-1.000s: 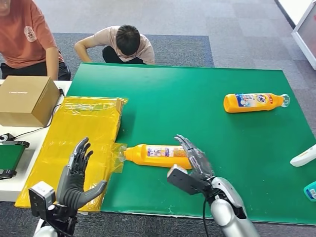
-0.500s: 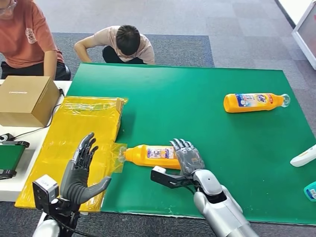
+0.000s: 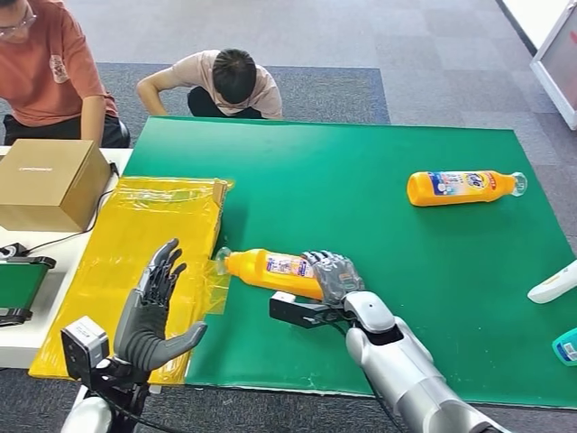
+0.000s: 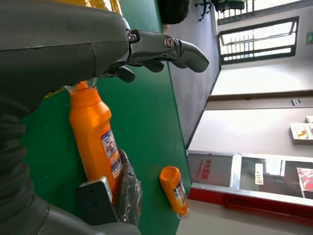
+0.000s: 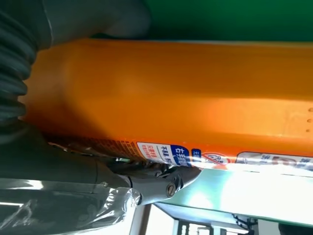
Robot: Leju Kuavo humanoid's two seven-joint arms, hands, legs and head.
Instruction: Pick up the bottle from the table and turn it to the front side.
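My right hand (image 3: 334, 275) is wrapped around the base end of the orange bottle (image 3: 272, 271), fingers over the top, thumb toward me; the right wrist view shows the body pressed against my palm, so I call the grip made. The bottle lies roughly on its side near the front edge of the green table (image 3: 381, 162), left of the middle, with its clear cap (image 3: 221, 259) pointing toward the yellow plastic sheet (image 3: 142, 244) at the table's left edge. The cap end looks slightly raised, but I cannot tell if the bottle is clear of the surface. Part of the label is visible on top; which face that is I cannot tell.

My left hand (image 3: 153, 311) hovers over the front of the yellow sheet, fingers spread, holding nothing.

Progress: reach and grasp look done. Left to do: lift clean off, then rotate until the front side shows. Early-to-middle stage.

A second orange bottle (image 3: 459, 187) lies near the back right corner, untouched. A cardboard box (image 3: 48, 180) sits off the table's left side.
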